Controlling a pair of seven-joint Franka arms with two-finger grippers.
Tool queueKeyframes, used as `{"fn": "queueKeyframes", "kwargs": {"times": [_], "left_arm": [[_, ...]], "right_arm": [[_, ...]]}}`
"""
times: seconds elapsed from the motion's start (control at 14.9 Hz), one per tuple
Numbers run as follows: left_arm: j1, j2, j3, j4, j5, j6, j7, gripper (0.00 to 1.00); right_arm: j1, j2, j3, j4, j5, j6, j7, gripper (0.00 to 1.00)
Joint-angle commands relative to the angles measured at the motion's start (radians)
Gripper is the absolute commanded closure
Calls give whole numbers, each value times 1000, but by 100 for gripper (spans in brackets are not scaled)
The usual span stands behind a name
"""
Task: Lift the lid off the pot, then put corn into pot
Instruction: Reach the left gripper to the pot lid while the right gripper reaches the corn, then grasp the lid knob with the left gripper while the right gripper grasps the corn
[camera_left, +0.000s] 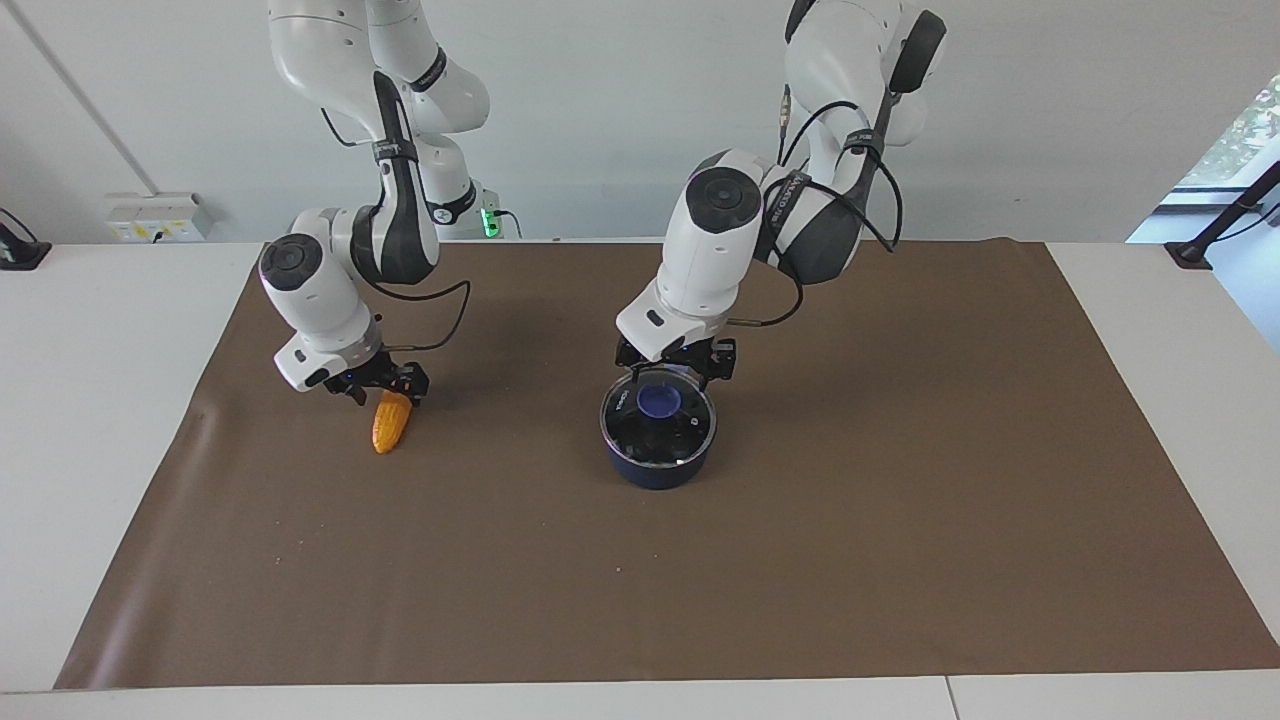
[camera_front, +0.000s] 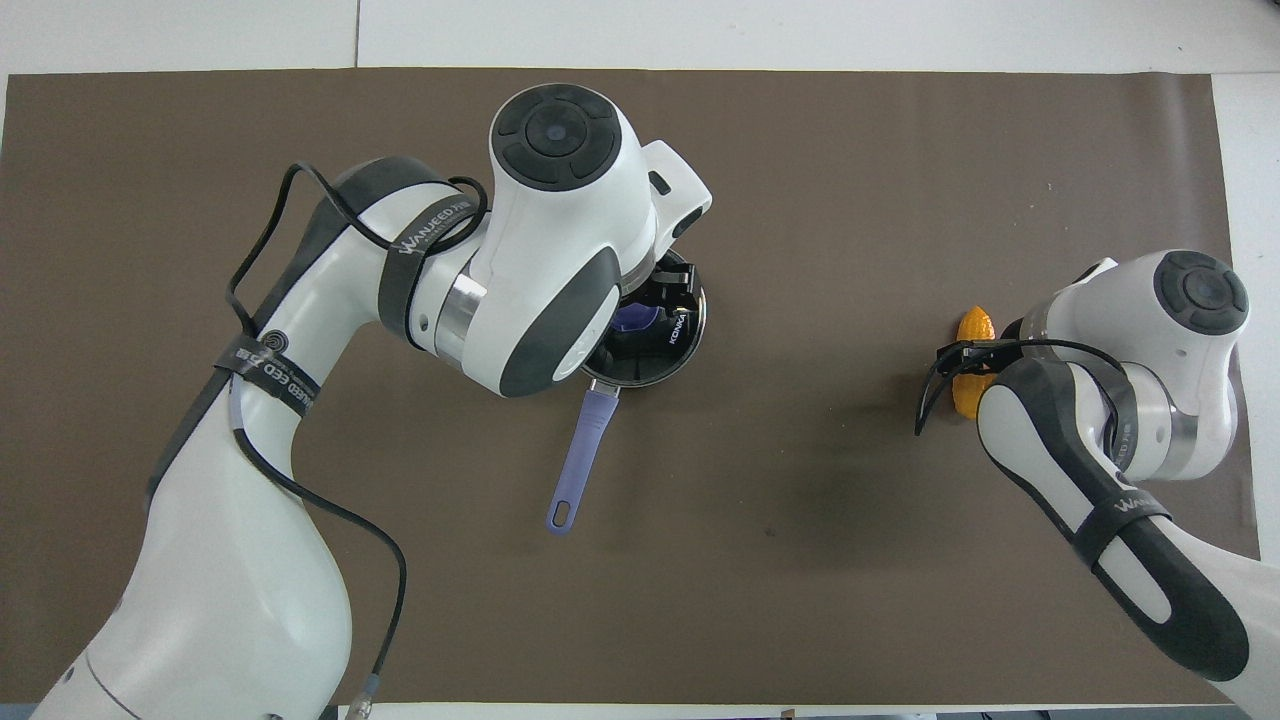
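Currently I log the pot (camera_left: 655, 462) sitting near the middle of the brown mat (camera_left: 900, 520) on the counter (camera_left: 100, 400), with the lid (camera_left: 660, 425) seated flat on its rim. In the overhead view the pot's long blue handle (camera_front: 583, 450) points back toward the robots, angled slightly to the left arm's end.

Left gripper (camera_left: 673, 372): it is low over the middle of the lid, just above the blue-purple knob (camera_left: 660, 402). I see its fingers (camera_left: 722, 362) standing apart. I cannot tell whether they touch the knob or the glass. In the overhead view the left arm's wrist covers most of the lid, so only part of the rim and a sliver of the knob show.

Right gripper (camera_left: 385, 388): it is down at the corn (camera_left: 390, 422), which lies on the mat toward the right arm's end of the counter, well apart from the pot. The cob's middle is under the gripper and its tapered tip points away from the robots. The fingers (camera_left: 412, 382) sit on either side of the cob's middle; I cannot tell whether they are clamped on it or only straddling it. The corn's tip appears to rest on the mat.
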Motion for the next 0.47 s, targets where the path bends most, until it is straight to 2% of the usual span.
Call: {"fn": "queueKeyframes", "kwargs": {"times": [0.0,0.07,0.13,0.4], "left_arm": [[-4,8,22,-2,42,12,-17,0],[0,7,22,-13,52,20,-18,0],[3,7,22,-16,60,24,-18,0],[2,4,34,-62,62,95,-57,0]], "right_arm": [[-4,-6,5,-5,10,-8,-16,83],[-4,-6,5,1,10,-22,-16,96],[-4,-5,6,18,10,-51,-16,100],[3,11,29,170,10,-210,-16,100]]}}
